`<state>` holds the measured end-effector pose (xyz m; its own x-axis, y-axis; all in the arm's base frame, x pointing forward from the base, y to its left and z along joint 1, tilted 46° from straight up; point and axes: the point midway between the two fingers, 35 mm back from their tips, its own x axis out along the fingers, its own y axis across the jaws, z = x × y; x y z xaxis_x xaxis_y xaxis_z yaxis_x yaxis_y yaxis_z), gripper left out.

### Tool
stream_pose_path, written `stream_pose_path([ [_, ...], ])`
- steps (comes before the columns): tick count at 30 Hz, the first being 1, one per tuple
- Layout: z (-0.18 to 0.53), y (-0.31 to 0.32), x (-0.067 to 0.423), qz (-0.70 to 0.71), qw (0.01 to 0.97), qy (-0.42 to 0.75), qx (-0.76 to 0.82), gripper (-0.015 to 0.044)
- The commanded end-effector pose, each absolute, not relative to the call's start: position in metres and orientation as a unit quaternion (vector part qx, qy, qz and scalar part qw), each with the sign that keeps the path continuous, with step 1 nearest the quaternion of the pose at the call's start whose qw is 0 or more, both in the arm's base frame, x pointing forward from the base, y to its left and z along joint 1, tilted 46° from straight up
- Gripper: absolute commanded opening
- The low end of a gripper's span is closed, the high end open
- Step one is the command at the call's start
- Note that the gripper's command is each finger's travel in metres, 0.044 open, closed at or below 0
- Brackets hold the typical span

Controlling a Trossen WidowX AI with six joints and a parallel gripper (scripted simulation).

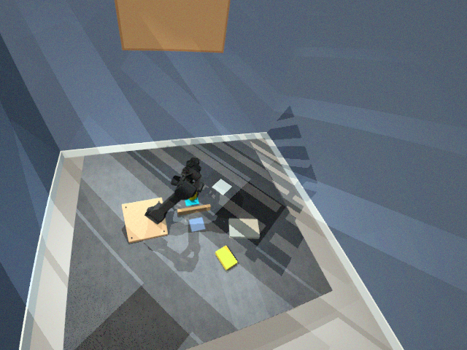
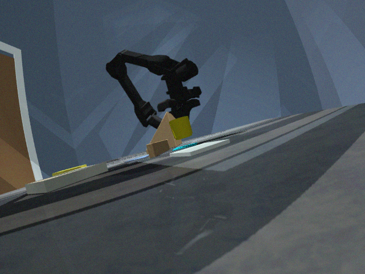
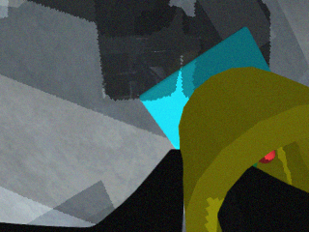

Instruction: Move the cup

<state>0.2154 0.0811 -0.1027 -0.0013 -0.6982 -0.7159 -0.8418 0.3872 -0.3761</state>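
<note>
The yellow cup [image 1: 193,197] [image 2: 180,128] [image 3: 232,113] hangs in the air above the far-side edge of the cyan pad [image 1: 191,202] [image 2: 184,146] [image 3: 163,116], looking roughly upright. My gripper [image 2: 180,115] [image 3: 192,158] is shut on the cup's wall, one dark finger outside and one inside. A red marble [image 3: 267,156] and a bit of green show inside the cup; the rest of the inside is hidden. The cup covers part of the cyan pad in the wrist view. The blue pad [image 1: 196,224] [image 2: 136,158] lies beyond the wooden bar, with nothing on it.
The wooden bar [image 1: 194,210] [image 2: 158,148] stands between the two pads. A white slab [image 1: 221,187] [image 2: 203,146] lies beside the cyan pad. A cream block [image 1: 244,228] [image 2: 71,178] and a yellow block [image 1: 226,257] [image 2: 69,170] lie farther off. A wooden plate [image 1: 141,227] is left of the pads.
</note>
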Motion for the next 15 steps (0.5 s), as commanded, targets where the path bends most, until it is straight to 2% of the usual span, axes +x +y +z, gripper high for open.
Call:
stream_pose_path([
  [1,-0.108,0.073,0.213,0.08,0.441,0.704,-0.551,0.0],
  [15,-0.118,0.065,0.214,0.079,0.445,0.704,-0.548,0.0],
])
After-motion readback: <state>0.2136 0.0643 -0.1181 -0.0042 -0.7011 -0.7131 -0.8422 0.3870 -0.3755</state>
